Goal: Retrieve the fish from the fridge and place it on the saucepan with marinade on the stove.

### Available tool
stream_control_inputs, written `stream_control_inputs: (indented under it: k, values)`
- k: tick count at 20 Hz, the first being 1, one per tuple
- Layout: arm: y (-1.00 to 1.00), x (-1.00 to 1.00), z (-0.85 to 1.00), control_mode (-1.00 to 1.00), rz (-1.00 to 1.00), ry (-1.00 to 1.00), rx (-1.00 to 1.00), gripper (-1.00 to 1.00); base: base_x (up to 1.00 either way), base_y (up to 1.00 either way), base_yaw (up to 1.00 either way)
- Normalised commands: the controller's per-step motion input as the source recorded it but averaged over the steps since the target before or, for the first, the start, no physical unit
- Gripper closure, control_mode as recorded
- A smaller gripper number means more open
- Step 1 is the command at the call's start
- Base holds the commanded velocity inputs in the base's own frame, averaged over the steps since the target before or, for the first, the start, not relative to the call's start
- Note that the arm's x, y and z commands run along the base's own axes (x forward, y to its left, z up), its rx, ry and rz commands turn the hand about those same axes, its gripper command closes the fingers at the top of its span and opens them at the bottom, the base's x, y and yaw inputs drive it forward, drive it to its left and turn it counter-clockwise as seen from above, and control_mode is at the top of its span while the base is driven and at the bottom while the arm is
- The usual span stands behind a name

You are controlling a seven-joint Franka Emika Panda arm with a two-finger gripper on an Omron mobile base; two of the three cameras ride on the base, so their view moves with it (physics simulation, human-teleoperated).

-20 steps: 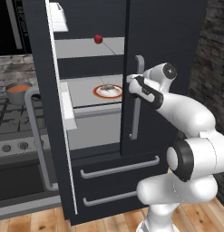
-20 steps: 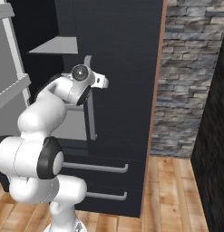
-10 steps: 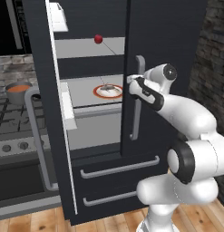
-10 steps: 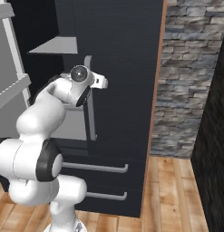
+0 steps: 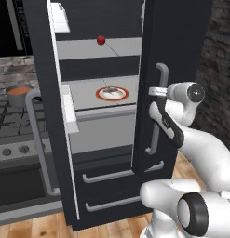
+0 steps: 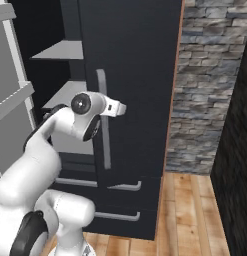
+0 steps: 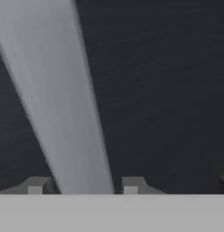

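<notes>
The black fridge has its left door swung open and its right door slightly open. On a middle shelf lies the small grey fish, resting on an orange-rimmed white plate. My gripper is at the right door's long grey handle. In the hand view the handle runs between my fingertips, and the gripper is shut on it. At the far left, the saucepan with orange-red marinade sits on the stove.
A small red ball sits on the shelf above the plate. The open left door and its handle stand in front of the stove. Two drawers run below. A stone wall rises to the right of the fridge.
The arm has moved with the right door's handle, pulling the door slightly open. Fish, plate and left door have not visibly moved.
</notes>
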Motion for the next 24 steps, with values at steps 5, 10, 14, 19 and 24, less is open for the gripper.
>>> stream_control_inputs:
  k: [5, 10, 14, 19, 24]
  values:
    - [-1.00, -0.98, 0.00, -1.00, -0.21, -0.01, 0.03, 1.00, 0.00, 0.00, 0.00]
    - [-0.96, -0.69, 0.00, -1.00, -0.15, 0.00, 0.09, 1.00, 0.00, 0.00, 0.00]
    - [-0.21, -0.07, 0.00, -1.00, -0.01, 0.00, 0.04, 1.00, 0.00, 0.00, 0.00]
    - [0.00, -0.05, 0.00, -1.00, 0.00, 0.00, 0.00, -1.00, 0.00, 0.00, 0.00]
    - [-0.09, -0.85, 0.00, -1.00, 0.00, -0.02, 0.01, -1.00, 0.00, 0.00, 0.00]
